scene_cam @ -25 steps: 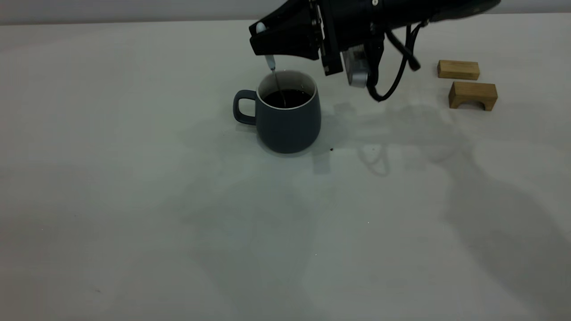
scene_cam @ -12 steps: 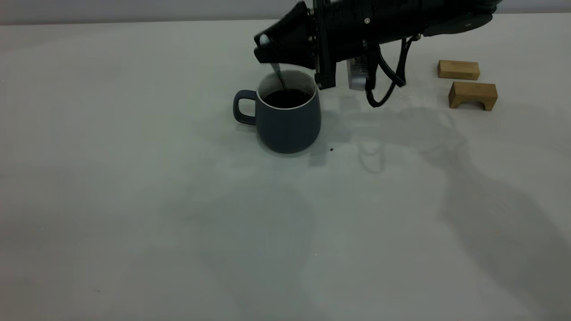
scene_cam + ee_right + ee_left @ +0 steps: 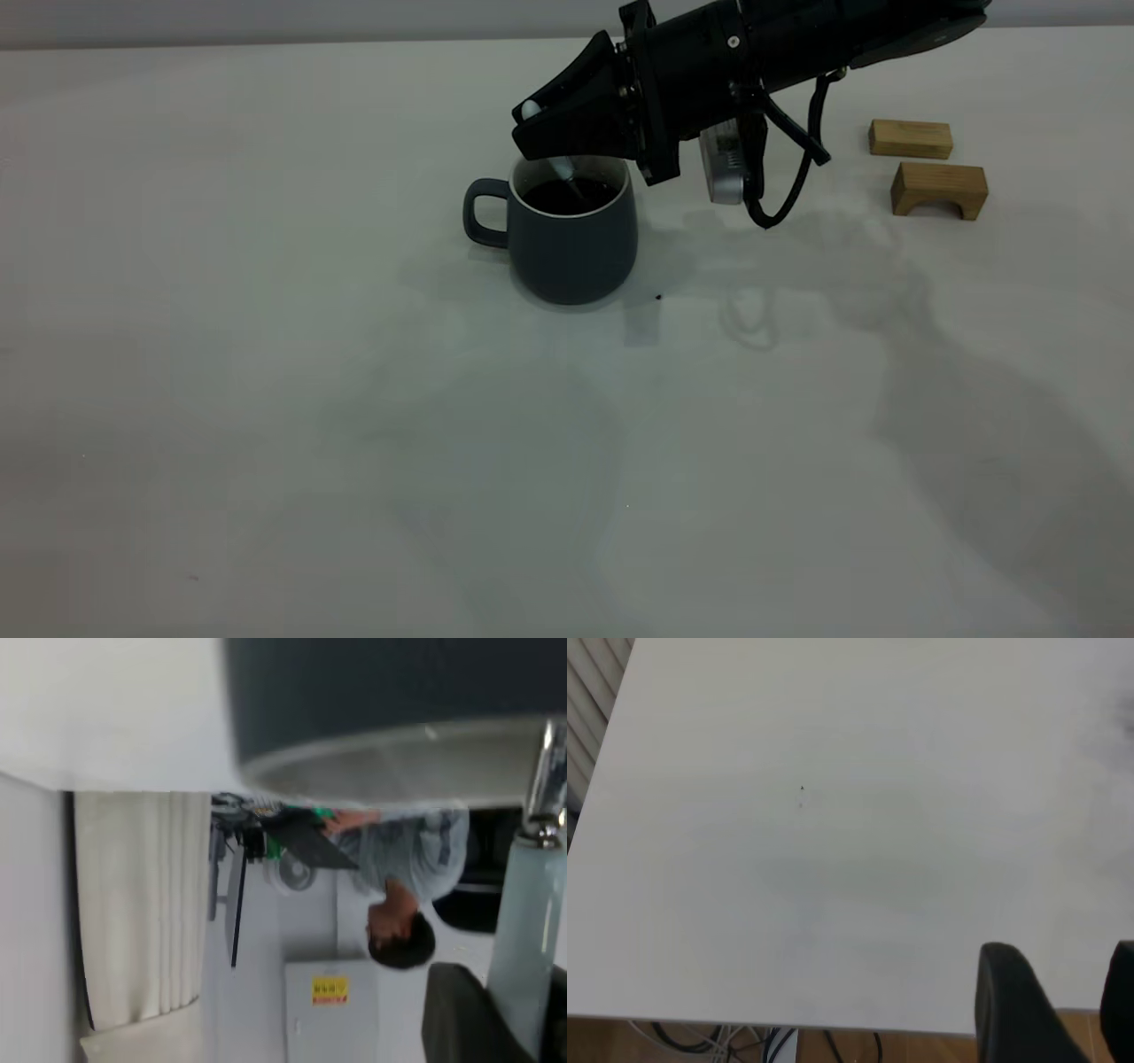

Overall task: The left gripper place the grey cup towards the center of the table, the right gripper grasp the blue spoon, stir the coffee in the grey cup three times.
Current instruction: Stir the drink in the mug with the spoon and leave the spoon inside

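The grey cup stands near the table's centre, handle to the left, with dark coffee inside. My right gripper hovers just over the cup's far rim, shut on the blue spoon. The spoon's metal neck slants down into the coffee. The right wrist view shows the pale handle clamped beside a black finger, the neck and the cup's white rim. The left gripper is parked over the bare table edge, open and empty, and is outside the exterior view.
Two small wooden blocks lie at the right, beyond the right arm's cables. A dark speck sits beside the cup. A seated person shows in the room behind the cup in the right wrist view.
The right gripper has dropped lower and shifted slightly right over the cup. The spoon went from nearly upright to slanted, its bowl sweeping through the coffee. The cup stayed put.
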You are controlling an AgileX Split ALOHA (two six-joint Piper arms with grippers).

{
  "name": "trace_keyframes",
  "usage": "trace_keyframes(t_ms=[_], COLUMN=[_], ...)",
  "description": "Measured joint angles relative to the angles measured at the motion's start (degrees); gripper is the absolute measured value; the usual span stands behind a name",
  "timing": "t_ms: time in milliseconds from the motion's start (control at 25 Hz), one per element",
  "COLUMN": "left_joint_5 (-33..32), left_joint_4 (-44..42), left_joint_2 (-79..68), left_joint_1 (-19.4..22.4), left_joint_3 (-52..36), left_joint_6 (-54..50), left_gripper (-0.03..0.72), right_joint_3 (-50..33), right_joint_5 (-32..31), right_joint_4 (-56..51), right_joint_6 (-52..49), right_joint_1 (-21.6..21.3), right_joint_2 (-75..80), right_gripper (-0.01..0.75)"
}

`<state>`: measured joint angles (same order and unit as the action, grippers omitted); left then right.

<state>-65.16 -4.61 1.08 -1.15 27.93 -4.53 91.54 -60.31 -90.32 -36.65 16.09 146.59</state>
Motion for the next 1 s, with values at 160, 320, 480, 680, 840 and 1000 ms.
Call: trace_keyframes(t_ms=[160, 320, 480, 680, 840, 1000], left_joint_5=[0.0, 0.0, 0.0, 0.0, 0.0, 0.0], left_joint_4=[0.0, 0.0, 0.0, 0.0, 0.0, 0.0], left_joint_2=[0.0, 0.0, 0.0, 0.0, 0.0, 0.0], left_joint_1=[0.0, 0.0, 0.0, 0.0, 0.0, 0.0], left_joint_3=[0.0, 0.0, 0.0, 0.0, 0.0, 0.0], left_joint_6=[0.0, 0.0, 0.0, 0.0, 0.0, 0.0], left_gripper=[0.322, 0.322, 0.322, 0.322, 0.322, 0.322], right_joint_3=[0.0, 0.0, 0.0, 0.0, 0.0, 0.0], right_joint_5=[-3.1, -4.9, -5.1, -4.2, -1.0, 0.1], right_joint_4=[-2.8, -6.9, -8.9, -8.0, -3.7, 1.9], right_joint_6=[-1.1, 3.7, 9.8, 13.8, 12.2, 5.1], right_joint_1=[0.5, 1.1, 1.1, 0.4, -0.9, -1.2], right_joint_2=[0.0, 0.0, 0.0, 0.0, 0.0, 0.0], right_gripper=[0.147, 0.147, 0.147, 0.147, 0.147, 0.147])
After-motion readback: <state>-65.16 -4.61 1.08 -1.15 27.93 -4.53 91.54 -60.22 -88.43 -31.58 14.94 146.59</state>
